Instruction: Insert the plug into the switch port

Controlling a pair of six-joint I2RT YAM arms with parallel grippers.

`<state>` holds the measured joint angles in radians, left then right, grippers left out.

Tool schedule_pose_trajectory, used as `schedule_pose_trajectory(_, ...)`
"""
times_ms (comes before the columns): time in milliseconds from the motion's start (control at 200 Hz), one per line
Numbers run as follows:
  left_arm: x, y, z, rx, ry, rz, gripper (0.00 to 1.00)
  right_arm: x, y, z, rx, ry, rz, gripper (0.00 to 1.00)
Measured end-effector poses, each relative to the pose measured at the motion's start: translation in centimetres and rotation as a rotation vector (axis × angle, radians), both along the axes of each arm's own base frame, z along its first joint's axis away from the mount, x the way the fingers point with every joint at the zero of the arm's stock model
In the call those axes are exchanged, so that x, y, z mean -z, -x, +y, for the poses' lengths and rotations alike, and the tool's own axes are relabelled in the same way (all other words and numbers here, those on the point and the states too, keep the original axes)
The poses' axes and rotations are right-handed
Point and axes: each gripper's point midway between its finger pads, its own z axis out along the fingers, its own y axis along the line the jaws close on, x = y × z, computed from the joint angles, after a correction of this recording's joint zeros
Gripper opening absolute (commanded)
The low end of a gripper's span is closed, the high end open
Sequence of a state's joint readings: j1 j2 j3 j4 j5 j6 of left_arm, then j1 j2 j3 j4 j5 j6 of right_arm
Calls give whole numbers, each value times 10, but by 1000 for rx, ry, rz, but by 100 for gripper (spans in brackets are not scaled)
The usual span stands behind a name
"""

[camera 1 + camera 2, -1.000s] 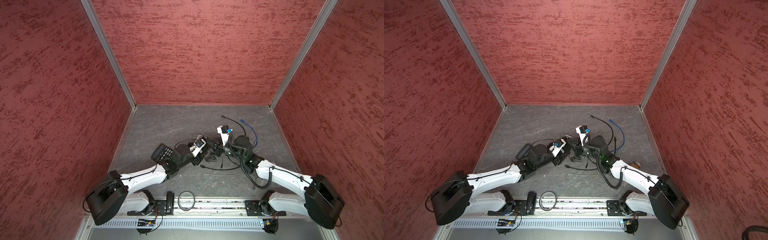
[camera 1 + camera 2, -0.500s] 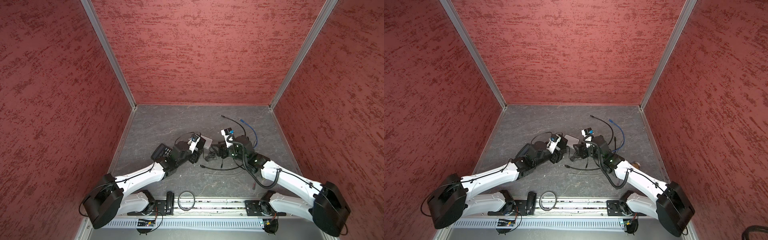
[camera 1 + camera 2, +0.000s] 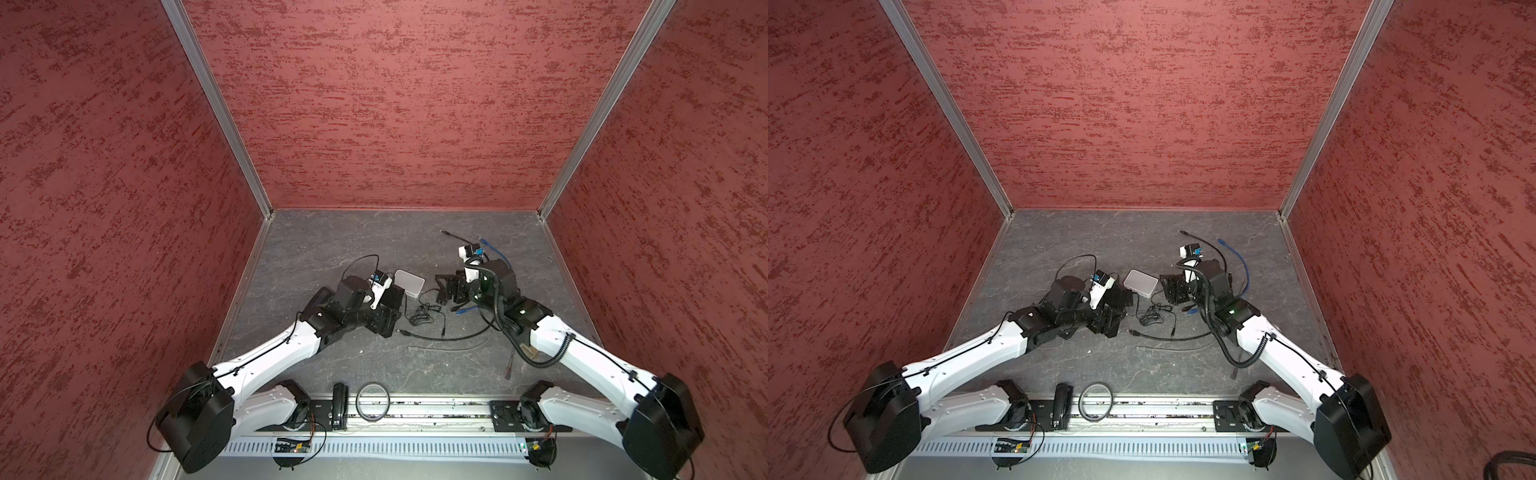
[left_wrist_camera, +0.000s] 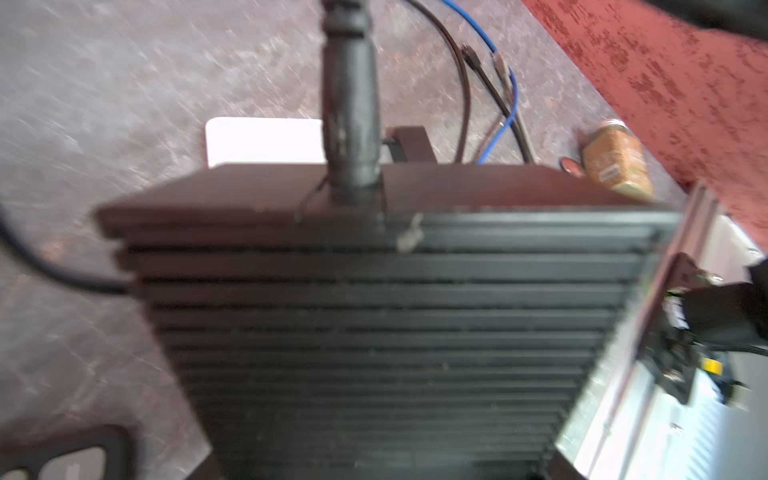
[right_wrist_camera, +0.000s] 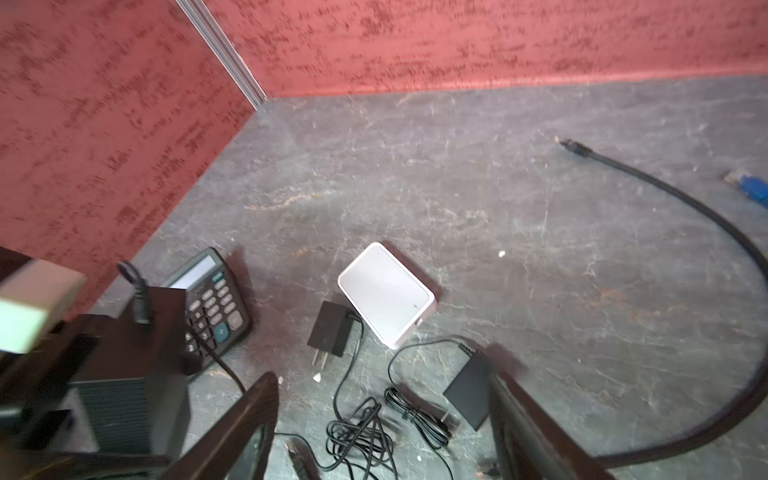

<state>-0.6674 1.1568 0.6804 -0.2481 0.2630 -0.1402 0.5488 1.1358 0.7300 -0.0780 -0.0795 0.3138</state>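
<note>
1. The grey desk lies between three red walls; the arms' rail runs along its near edge.
2. The left arm reaches from the near left corner toward the middle; the left gripper holds the switch, a black box; its fingers are spread around it.
3. The right arm reaches in from the near right corner; the right gripper faces the switch from the right, apart from it; its fingers are spread wide and pinch nothing.
4. A thick black cable bends across the right half of the desk; its free end points toward the far edge.
5. A blue lead runs from near the far edge down beside the right arm.
6. A calculator lies face up toward the left edge, beside the left gripper.
7. A small white box lies flat near the middle of the desk in both top views; whether any port is filled I cannot tell.
8. Two black adapters lie on its near side; one is touching it and the other is just beside the right fingers; their thin leads tangle between.
9. The blue plug rests on the desk toward the far edge, well apart from the switch.
</note>
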Motion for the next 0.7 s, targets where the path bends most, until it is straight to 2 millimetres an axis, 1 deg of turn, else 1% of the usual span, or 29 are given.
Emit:
schedule_pose_trajectory(85,-1,-1,-4,8,-20,36,0,13,-1,2,-11,18,33,80)
schedule_pose_trajectory(165,4,-2,-7,21,-62,67,0,23,-2,3,-17,31,58,81)
schedule_pose_trajectory(271,10,-3,-14,66,-143,86,0,33,-3,-1,-11,37,84,81)
schedule_pose_trajectory(366,10,-6,-22,146,-220,59,0,39,-5,-9,3,35,99,81)
schedule_pose_trajectory(461,6,-10,-30,245,-281,-7,0,42,-7,-14,14,33,109,81)
schedule_pose_trajectory(586,4,-15,-28,364,-365,-92,0,44,-8,-16,14,29,119,81)
schedule_pose_trajectory(701,11,-10,-19,481,-443,-133,2,49,-8,-15,6,28,132,82)
